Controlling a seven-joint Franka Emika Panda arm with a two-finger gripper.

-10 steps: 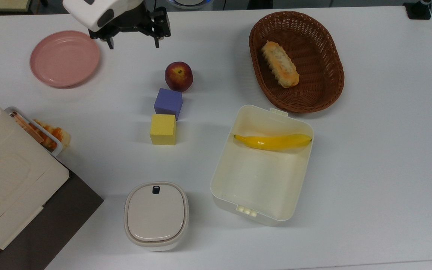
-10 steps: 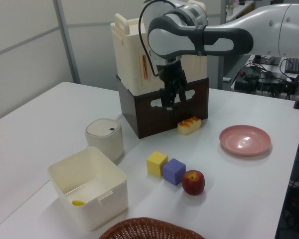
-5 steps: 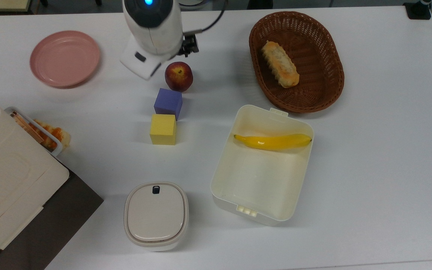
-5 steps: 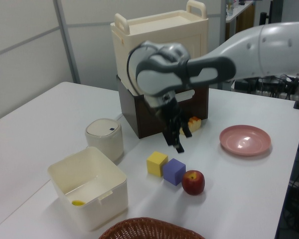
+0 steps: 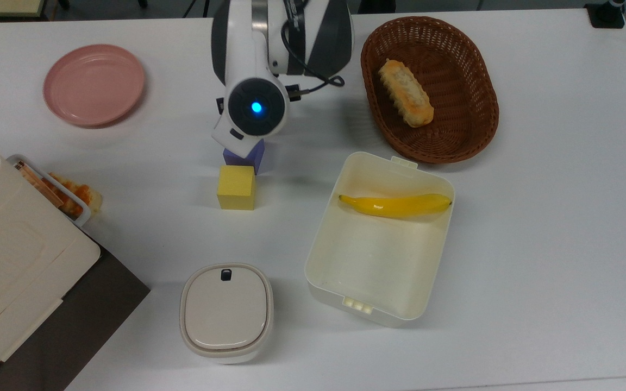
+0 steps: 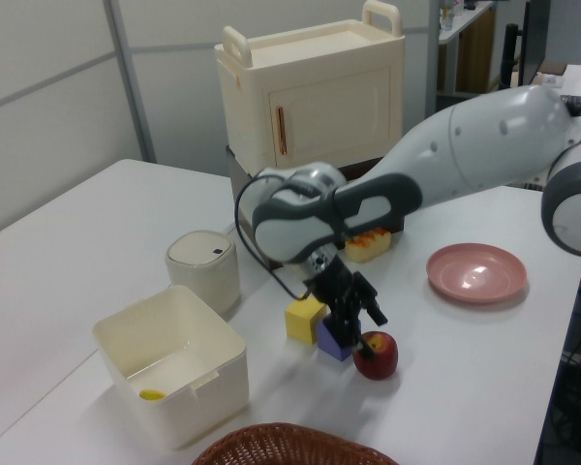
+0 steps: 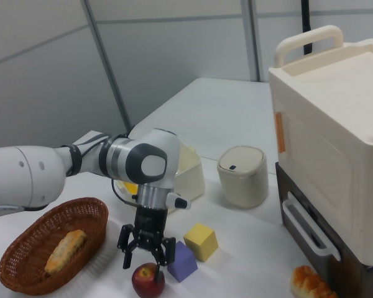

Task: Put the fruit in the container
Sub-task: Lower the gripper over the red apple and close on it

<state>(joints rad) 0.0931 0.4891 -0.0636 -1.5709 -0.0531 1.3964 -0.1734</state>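
Arm: one, reaching down over the worktop (image 5: 536,244), wrist tilted. Gripper (image 7: 147,256): jaws spread, straddling the top of the fruit (image 7: 148,280) (not clenched on it). Fruit: one, on the worktop just beside the purple cube (image 7: 182,261). Right view, left of the fruit: one wicker basket (image 7: 25,248) with one bread roll (image 7: 63,249). Right of the fruit: one purple cube, one yellow cube (image 7: 201,241). Container (image 5: 381,239): one, open, beyond the cubes, holding one banana (image 5: 394,205).
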